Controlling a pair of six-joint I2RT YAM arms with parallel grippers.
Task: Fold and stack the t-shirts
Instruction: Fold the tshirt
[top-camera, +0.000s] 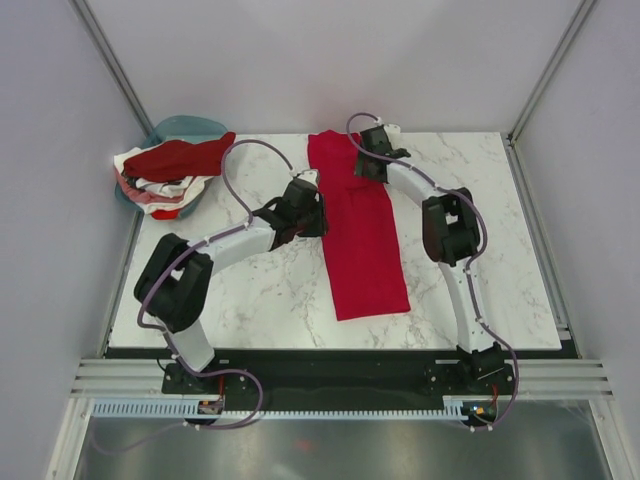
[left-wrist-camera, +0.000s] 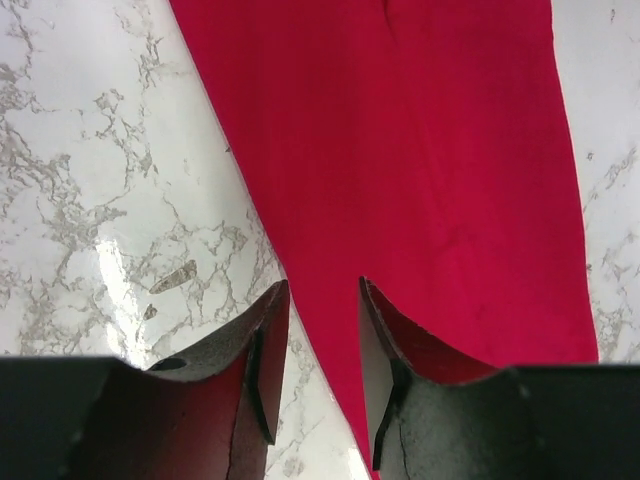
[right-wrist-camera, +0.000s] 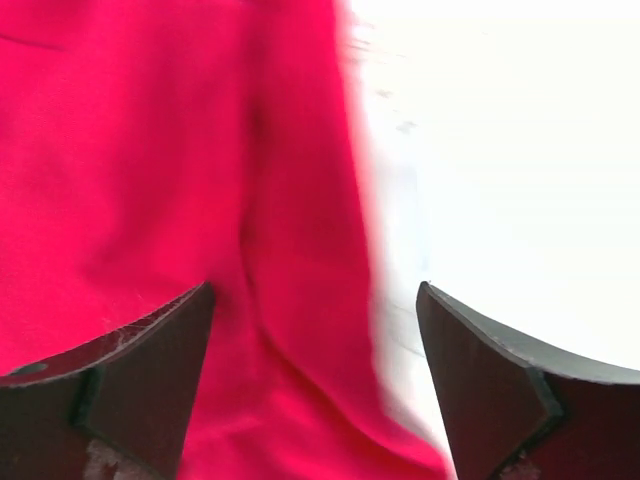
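Straddling the shirt's left edge: left gripper (left-wrist-camera: 322, 290), jaws part open, edge runs through the gap, nothing pinched. Opposite long edge, near the far end: right gripper (right-wrist-camera: 315, 292) spread wide, also empty, though that view is blurred. The crimson t-shirt (top-camera: 360, 235) lies flat in the middle of the table (top-camera: 250, 290) as a long narrow strip. Probably both arms are lining up for the crosswise fold. The other t-shirts (top-camera: 165, 170) are heaped on the teal basin (top-camera: 190, 127), far left.
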